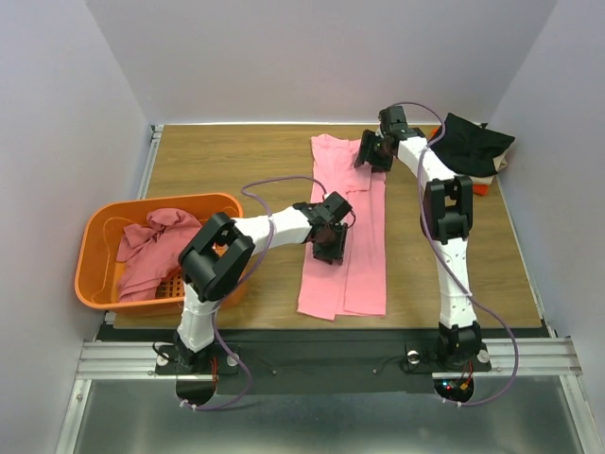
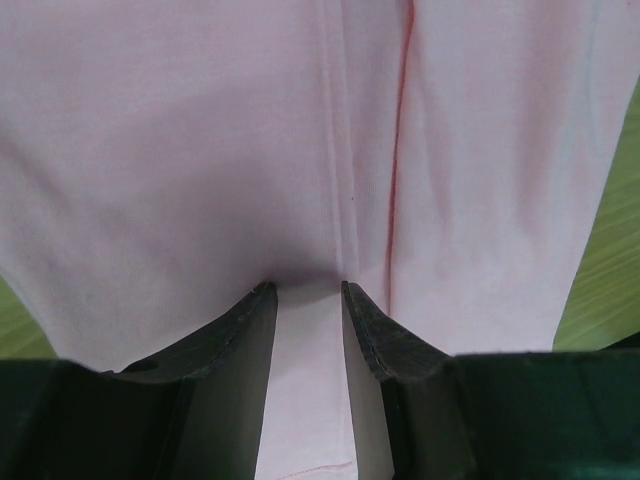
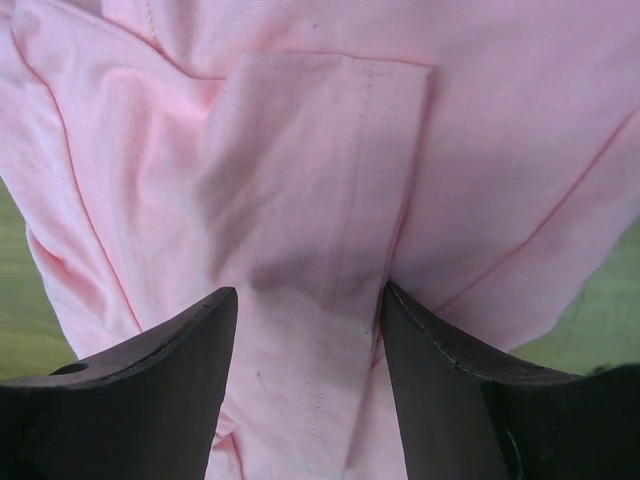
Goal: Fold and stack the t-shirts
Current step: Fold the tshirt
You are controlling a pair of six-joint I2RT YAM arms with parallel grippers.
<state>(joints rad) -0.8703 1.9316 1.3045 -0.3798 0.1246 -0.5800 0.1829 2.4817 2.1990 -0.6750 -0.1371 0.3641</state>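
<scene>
A light pink t-shirt [image 1: 364, 255] lies folded into a long narrow strip down the middle of the table. My left gripper [image 1: 329, 248] rests on the strip's left half, about midway along it. Its jaws are open, and both fingertips press on flat pink cloth [image 2: 200, 150] around my left gripper [image 2: 305, 288]. My right gripper [image 1: 369, 151] sits on the strip's far end. It is also open, with a stitched band of the shirt [image 3: 300, 150] lying between the tips of my right gripper [image 3: 310, 292]. A darker rose shirt [image 1: 151, 246] lies crumpled in the basket. A folded black shirt [image 1: 473, 142] tops a pile at the far right.
The orange slotted basket [image 1: 95, 236] stands at the table's left edge, close to the left arm's elbow. A sliver of red-orange cloth [image 1: 480, 187] shows under the black shirt. White walls close in the left, back and right sides.
</scene>
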